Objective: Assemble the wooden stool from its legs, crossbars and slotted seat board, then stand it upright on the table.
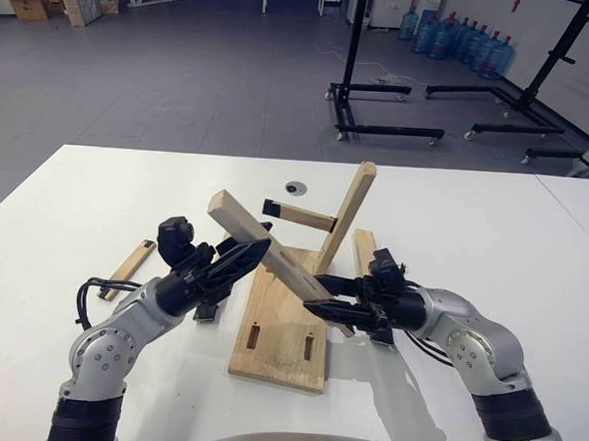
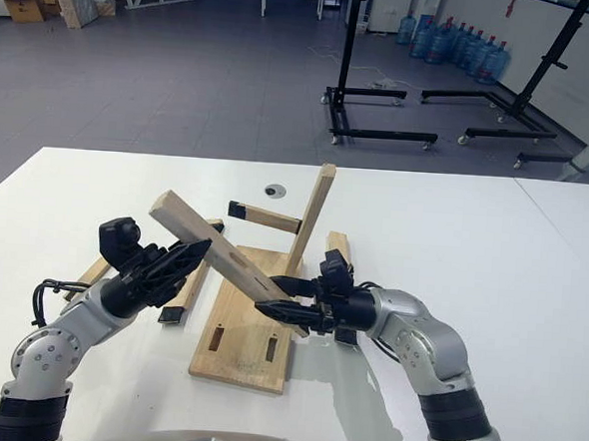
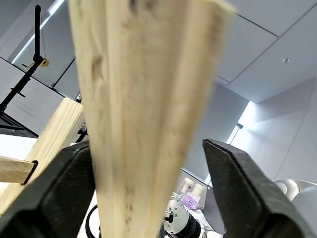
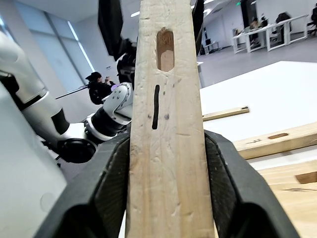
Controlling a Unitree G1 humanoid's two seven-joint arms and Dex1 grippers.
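Claws both on one leg (image 1: 284,267), held tilted over the board (image 1: 278,354).
Right claw (image 1: 321,302) pinches its lower end, near the board; left claw (image 1: 240,255) straddles the raised upper half, cannot tell whether clamped.

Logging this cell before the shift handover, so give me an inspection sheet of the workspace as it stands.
Surface: white table, with a round port near its far edge.
Job's things: seat board lying flat; standing leg tilted at its far end, with a crossbar sticking out; held leg slanted above the board; loose stick to the left, loose leg to the right.
Clutter: nothing seen.
Grippers: right gripper shut on the held leg's lower end; left gripper at its middle.
Cables: black cable looping by the left forearm.
Surroundings: grey floor, black wheeled stands, water bottles.
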